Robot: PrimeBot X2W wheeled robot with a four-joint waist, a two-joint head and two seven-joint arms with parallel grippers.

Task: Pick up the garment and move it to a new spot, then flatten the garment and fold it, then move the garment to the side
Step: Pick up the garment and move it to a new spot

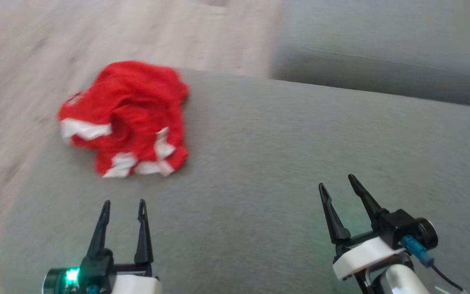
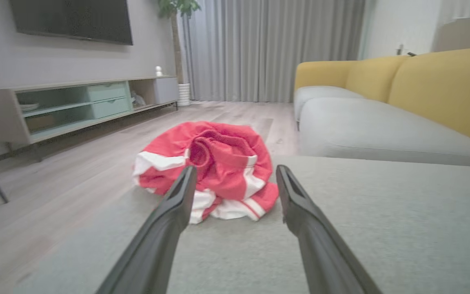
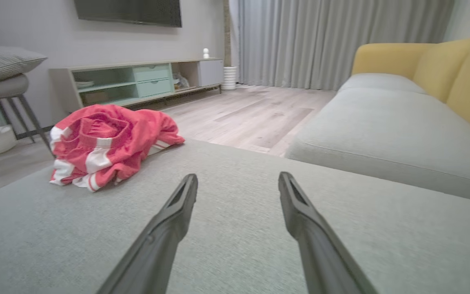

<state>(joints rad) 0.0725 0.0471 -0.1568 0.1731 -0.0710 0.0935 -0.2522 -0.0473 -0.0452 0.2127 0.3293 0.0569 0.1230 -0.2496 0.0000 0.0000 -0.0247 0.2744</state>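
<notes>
**Red Clothes Wait in a Heap, Both Grippers Ready**

The crumpled red and white cloth garment (image 1: pixel 125 118) lies in a messy heap. It sits on the far left corner of the wide, flat grey fabric cushion (image 1: pixel 267 163), right by the edge. The pale wood floor (image 1: pixel 35 41) starts just past it. Nothing is holding it up, so it sags into folds, with the white stripes peeking out low down. It is not flat and not folded yet, so the very first job, picking it up, is not yet done.

The left gripper (image 1: pixel 124 202) hangs over the near part of the cushion. Its two long dark fingers are spread apart and hold nothing. The garment is at 12 o'clock from it, near but not touching. In the left wrist view the heap shows right between the two fingers. I think this arm is lined up to reach straight ahead for it.

The right gripper (image 1: pixel 336 181) is spread wide too, with nothing in it. From there the garment is at about 10 o'clock and well apart. The big bare part of the cushion around this gripper looks like a good new spot for the heap.
</notes>
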